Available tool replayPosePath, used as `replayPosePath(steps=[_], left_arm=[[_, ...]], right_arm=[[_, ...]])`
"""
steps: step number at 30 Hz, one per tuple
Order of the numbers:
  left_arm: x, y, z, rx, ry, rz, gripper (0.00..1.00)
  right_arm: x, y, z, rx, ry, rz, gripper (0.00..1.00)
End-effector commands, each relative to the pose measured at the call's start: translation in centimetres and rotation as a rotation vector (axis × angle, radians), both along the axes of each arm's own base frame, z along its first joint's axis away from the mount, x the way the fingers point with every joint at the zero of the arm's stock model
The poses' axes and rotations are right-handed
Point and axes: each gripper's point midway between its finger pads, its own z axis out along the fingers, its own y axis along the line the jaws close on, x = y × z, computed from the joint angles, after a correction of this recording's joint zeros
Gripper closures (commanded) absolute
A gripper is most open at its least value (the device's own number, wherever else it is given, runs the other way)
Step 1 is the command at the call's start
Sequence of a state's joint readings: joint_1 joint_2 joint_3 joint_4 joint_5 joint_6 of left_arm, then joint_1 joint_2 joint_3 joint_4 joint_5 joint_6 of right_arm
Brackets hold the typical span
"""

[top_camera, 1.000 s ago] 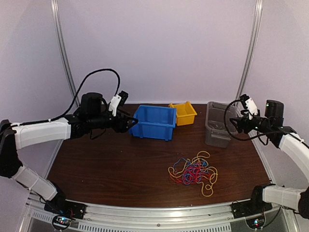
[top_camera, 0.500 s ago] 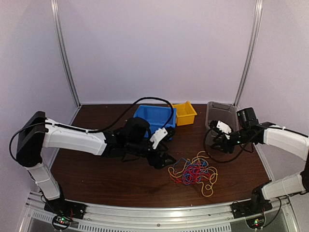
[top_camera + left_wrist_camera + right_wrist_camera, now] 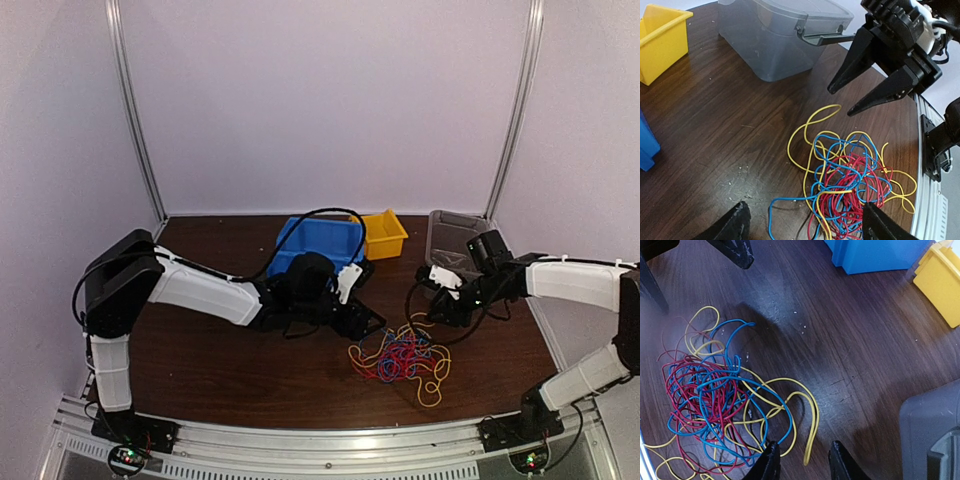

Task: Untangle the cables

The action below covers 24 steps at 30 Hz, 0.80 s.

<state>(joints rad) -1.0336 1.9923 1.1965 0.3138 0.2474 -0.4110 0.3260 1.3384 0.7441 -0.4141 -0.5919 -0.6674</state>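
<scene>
The cables (image 3: 402, 356) are a knotted tangle of thin yellow, red and blue strands lying on the brown table right of centre. My left gripper (image 3: 372, 324) is open just left of and behind the tangle; in the left wrist view (image 3: 807, 229) its jaws straddle the near part of the cables (image 3: 850, 175) without holding anything. My right gripper (image 3: 432, 312) is closing at the tangle's back right edge. In the right wrist view (image 3: 805, 465) a loose yellow strand end (image 3: 810, 440) lies between the closing jaws, not gripped. The right gripper (image 3: 841, 102) also shows in the left wrist view.
A blue bin (image 3: 322, 243), a yellow bin (image 3: 383, 232) and a grey lidded container (image 3: 452, 235) stand along the back of the table. The left arm's black cable loops above the blue bin. The table's front edge rail (image 3: 320, 440) lies near the tangle.
Both arms have swung in from the sides and come down to the tangle; the left gripper moved right, the right gripper moved left. The cables have not moved.
</scene>
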Motion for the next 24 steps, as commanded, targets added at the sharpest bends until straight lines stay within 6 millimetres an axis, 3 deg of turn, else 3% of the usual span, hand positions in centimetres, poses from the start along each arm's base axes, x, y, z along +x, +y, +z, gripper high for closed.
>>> replayPosePath(steps=[1,14,18,24], left_arm=[[0.5,-1.5,2.4,-0.103,0.0,0.012,0.21],[-0.1,-2.2,1.1,-0.129,0.084,-0.011,0.22],[-0.1,-2.2,1.0,-0.122,0.088,-0.009,0.23],[-0.2,-2.2,0.5,-0.118,0.102,-0.007,0.23]], right_arm=[[1.0,0.9,0.2,-0.005,-0.01,-0.016,0.64],[1.4,1.1,-1.6,-0.06,0.005,-0.047,0.7],[1.7,1.0,-2.0,-0.071,0.014,-0.063,0.79],[2.1,1.2,-0.7,-0.046,-0.017,-0.076,1.0]])
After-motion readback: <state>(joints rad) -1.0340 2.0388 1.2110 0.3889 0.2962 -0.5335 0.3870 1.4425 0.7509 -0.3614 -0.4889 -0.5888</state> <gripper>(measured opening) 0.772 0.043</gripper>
